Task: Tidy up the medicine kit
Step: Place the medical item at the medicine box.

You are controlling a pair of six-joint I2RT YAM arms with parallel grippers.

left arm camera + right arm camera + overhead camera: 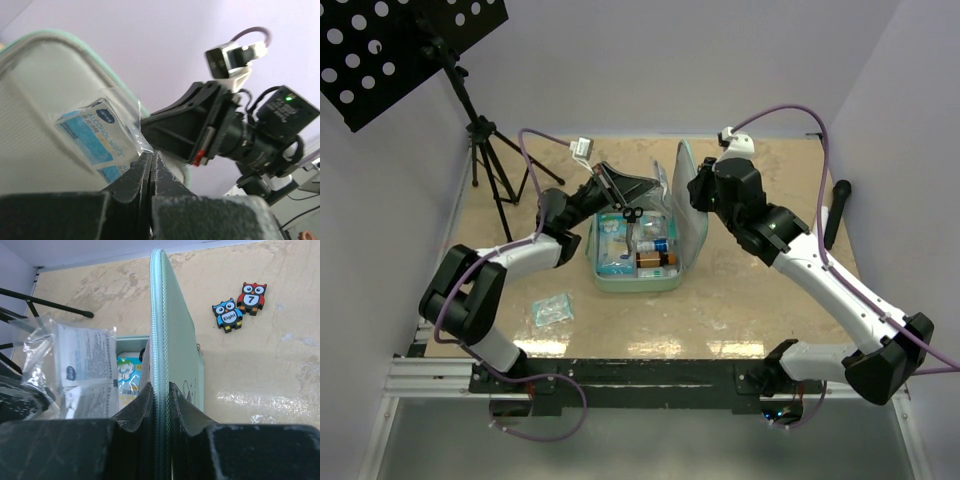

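Beige marbled desk (750, 320): a small clear packet (552, 309) lies nearest. Mid-desk stands the open mint-green zip medicine kit (620, 284), lid upright, its edge pinched by the right pincer (159, 390). The left pincer (150, 162) grips a clear bag of alcohol wipes (95, 137). Beyond are a black tripod stand (485, 150) and lilac walls (670, 60).

The left gripper (151, 156) is seen at the bottom edge, its two dark fingers pressed together on the corner of a clear bag (131, 116). Blue and white packets (92, 132) marked "ALCOHOL" are held inside the bag. Behind it, the lid of the case (30, 115) is shown, pale grey inside with a mint-green rim. At right, the black right arm (235, 137) is seen, its front end reaching that rim, and a green light (288, 98) is lit on it. The background is filled by a lilac wall (150, 40).
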